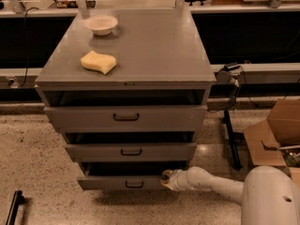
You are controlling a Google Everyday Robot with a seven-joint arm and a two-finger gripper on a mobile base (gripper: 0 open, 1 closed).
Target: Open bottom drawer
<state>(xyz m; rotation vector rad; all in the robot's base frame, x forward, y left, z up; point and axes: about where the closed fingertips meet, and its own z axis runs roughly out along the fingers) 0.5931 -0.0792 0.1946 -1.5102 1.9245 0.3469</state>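
Note:
The grey cabinet (140, 55) has three drawers. The bottom drawer (123, 182) is the lowest and slimmest, with a small black pull handle (134, 185). It stands pulled out a little, with a dark gap above its front. My gripper (167, 178) is at the right end of that drawer's front, touching its top edge. My white arm (215, 184) reaches in from the lower right. The middle drawer (131, 151) and top drawer (125, 117) also stand slightly out.
A yellow sponge (98, 62) and a white bowl (101, 24) sit on the cabinet top. A cardboard box (276, 132) lies on the floor at right, beside a black stand (230, 135). A dark bar (14, 207) lies at lower left.

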